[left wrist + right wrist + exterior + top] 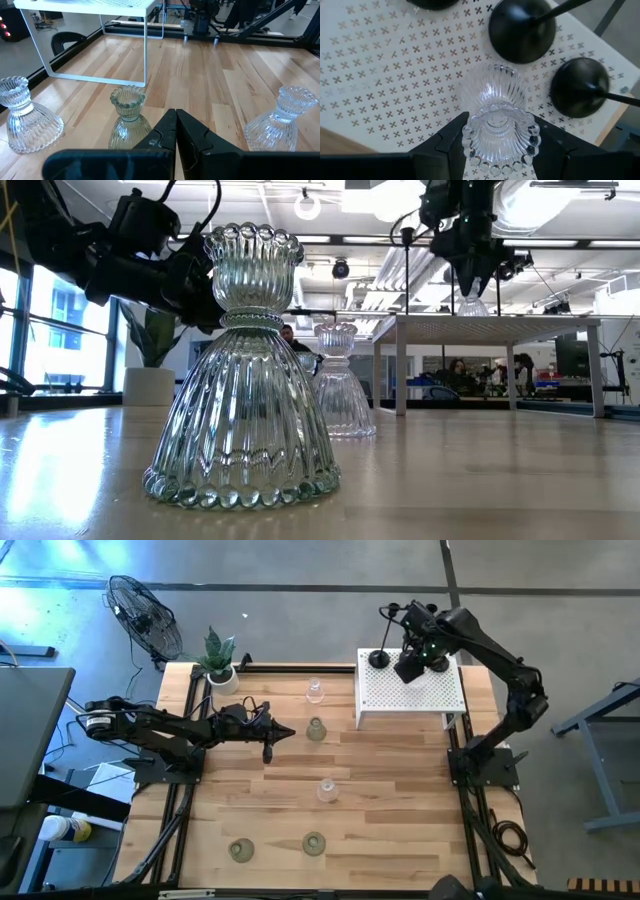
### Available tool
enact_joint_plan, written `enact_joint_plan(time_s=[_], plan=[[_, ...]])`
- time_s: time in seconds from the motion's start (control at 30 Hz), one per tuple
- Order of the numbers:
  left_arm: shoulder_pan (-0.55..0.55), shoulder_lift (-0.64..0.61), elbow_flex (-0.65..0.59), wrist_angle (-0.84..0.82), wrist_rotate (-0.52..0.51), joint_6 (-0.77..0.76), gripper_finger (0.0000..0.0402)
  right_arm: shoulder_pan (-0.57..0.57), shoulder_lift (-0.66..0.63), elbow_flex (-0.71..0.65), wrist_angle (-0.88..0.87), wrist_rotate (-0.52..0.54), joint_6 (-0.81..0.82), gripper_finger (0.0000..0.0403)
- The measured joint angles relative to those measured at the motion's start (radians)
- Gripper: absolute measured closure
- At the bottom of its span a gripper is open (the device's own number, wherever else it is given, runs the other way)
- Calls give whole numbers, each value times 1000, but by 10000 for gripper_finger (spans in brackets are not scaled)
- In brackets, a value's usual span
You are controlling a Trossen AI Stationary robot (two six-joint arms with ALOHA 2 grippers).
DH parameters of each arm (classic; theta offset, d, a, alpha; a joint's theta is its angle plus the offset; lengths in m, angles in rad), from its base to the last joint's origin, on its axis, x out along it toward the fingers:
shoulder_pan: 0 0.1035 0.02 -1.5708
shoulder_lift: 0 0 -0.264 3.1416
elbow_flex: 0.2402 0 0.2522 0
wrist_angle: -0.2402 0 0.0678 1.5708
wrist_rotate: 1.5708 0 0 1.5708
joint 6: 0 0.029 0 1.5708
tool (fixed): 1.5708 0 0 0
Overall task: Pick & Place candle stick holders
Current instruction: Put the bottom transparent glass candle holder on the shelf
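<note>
While the right gripper (495, 145) hangs over the white perforated box (410, 692) with its fingers clamped on a clear glass holder (496, 112), the main risk is the crowding below: two black holders (522, 31) sit on the box just beside the drop spot, a third base shows at the edge. If the glass comes down off line it could knock a round black base or catch a thin stem and tip it over. Ribbed glass is slick, so slipping out of the fingers or landing tilted also looks possible, and it could roll off the box edge.

Left gripper (175, 142) hovers low over the table (400, 810), fingers pressed together and holding nothing, a pale-green holder (127, 117) just ahead of it, clear ones (25, 120) to either side. A careless sweep there could topple those. More holders stand apart on the table nearer the front, a plant (220, 658) at the far corner
</note>
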Motion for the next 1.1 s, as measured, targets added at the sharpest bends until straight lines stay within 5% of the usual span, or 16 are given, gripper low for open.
enact_joint_plan(time_s=[0.47, 0.9, 1.1], plan=[[0, 0, 0, 0, 0, 0, 401, 1, -1, -23, 41, 13, -23, 237], [0, 0, 0, 0, 0, 0, 401, 1, -2, -22, 69, 20, -31, 186], [0, 0, 0, 0, 0, 0, 401, 24, -7, 33, 60, 101, -31, 185]])
